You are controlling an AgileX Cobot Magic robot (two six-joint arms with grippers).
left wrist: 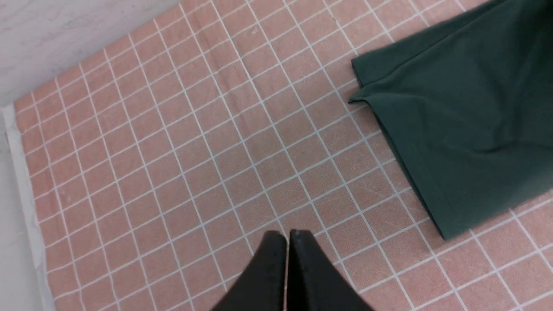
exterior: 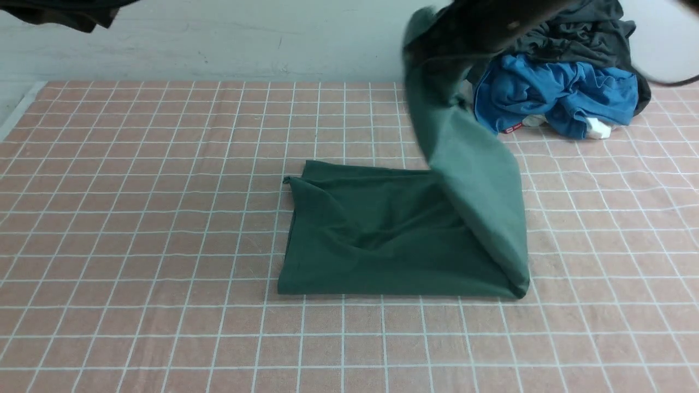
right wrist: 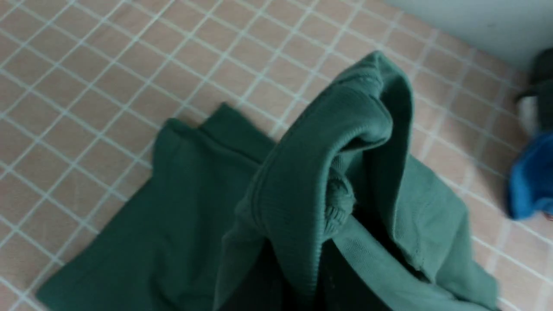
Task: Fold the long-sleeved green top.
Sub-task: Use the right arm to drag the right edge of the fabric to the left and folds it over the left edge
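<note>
From the front, we see the dark green long-sleeved cotton top (exterior: 382, 240) part-folded mid-table, its 3 o'clock flap lifted toward 1 o'clock by the right gripper (exterior: 442, 33) clamped on it; we judge that fold unfinished. The left wrist view shows our left gripper (left wrist: 287, 242), jaws together and empty, over the pink gridded table cover (left wrist: 173, 172), free from 6 to 11 o'clock. The right wrist view shows a crumpled bright blue garment (right wrist: 531, 177) just showing at 3 o'clock.

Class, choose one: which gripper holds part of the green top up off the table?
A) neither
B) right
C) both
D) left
B: the right gripper lifts one side of the green top, while the left gripper is shut on nothing, away from it.
</note>
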